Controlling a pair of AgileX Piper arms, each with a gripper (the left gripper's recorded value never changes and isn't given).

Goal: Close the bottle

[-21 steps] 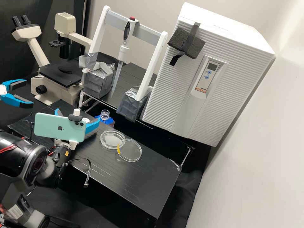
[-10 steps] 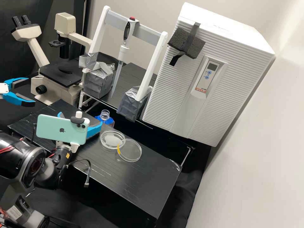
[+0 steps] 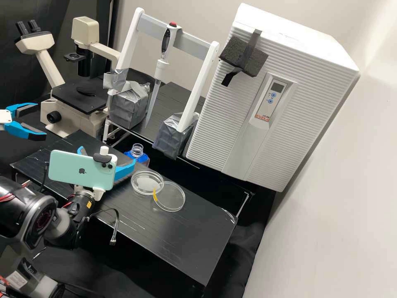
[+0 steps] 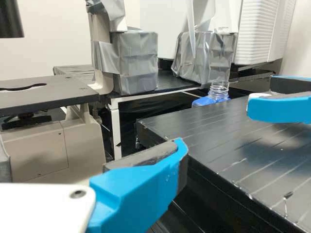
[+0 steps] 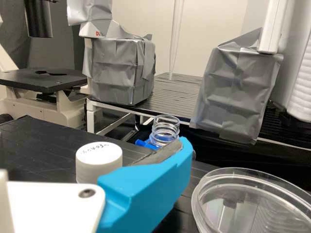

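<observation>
The right gripper [image 3: 106,157] is low over the black bench [image 3: 178,231] with its fingers [image 5: 146,187] spread wide. The white cap [image 5: 98,158] sits between them, close beside 1 finger. It is not clamped; the cap's base is hidden, so contact with the bench cannot be told.

The left gripper [image 3: 35,122] is also wide apart with nothing between the fingers. It is held off the bench's end, in front of the microscope [image 3: 70,103].

The bottle [image 5: 165,128] is upright just past the bench's far edge, ahead of the right gripper, near it but apart. Its neck is open; the neck is clear and the body below is blue.

2 clear petri dishes [image 3: 146,182] lie on the bench just beside the right gripper, rims overlapping.

Behind the bottle, 1 pipette [image 3: 159,70] hangs on a white stand [image 3: 198,82] whose feet are wrapped in grey tape. A white ribbed cabinet [image 3: 248,82] stands beside the stand.
</observation>
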